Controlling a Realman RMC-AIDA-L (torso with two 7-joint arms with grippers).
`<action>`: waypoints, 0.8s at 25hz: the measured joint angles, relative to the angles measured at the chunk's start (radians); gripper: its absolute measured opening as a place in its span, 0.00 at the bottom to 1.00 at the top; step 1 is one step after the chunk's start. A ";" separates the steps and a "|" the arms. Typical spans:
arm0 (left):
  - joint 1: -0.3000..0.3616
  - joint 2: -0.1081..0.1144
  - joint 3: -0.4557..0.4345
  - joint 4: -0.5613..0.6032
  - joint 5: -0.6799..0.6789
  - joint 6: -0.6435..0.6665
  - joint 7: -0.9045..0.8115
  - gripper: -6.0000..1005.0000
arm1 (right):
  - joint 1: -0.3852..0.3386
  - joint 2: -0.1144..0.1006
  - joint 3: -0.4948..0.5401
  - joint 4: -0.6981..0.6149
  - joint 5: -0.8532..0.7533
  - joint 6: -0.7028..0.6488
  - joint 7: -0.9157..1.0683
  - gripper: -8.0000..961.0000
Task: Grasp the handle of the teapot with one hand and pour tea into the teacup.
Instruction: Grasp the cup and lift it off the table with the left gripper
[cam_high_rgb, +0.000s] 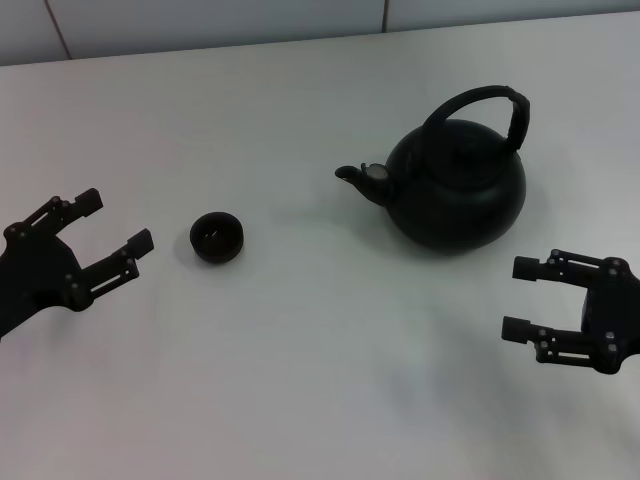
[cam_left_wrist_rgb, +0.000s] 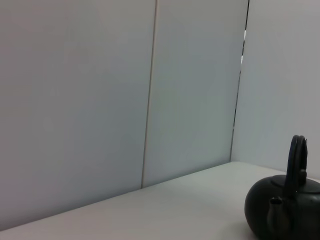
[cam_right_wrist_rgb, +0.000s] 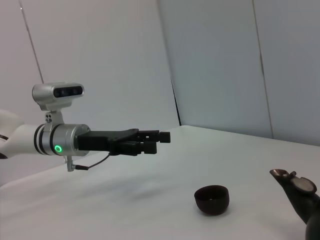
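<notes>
Two grippers: left gripper (cam_high_rgb: 108, 224) wide open near teacup (cam_high_rgb: 218, 237); right gripper (cam_high_rgb: 523, 298) wide open.
Teapot (cam_high_rgb: 455, 185): upright on table (cam_high_rgb: 300, 350), untouched.

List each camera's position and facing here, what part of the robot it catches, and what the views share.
Head view: high on the robot, looking forward and down at the table; shows the left end effector and the right end effector, both open, plus the teacup and the teapot.
Left wrist view: low by the table, facing the wall and the teapot; no robot parts.
Right wrist view: low, looking across the table at the left end effector and the teacup.
Shared: the teapot appears in all three.
</notes>
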 joint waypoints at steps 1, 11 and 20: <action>0.000 0.000 0.002 0.000 0.000 -0.001 0.000 0.84 | 0.000 0.000 0.000 0.000 0.000 0.000 0.000 0.78; -0.009 -0.004 0.074 -0.040 0.005 -0.117 0.110 0.84 | 0.003 -0.004 0.001 -0.001 0.001 0.000 0.002 0.78; -0.021 -0.003 0.140 -0.050 0.006 -0.149 0.131 0.83 | 0.003 -0.004 0.003 -0.003 0.001 0.001 0.007 0.78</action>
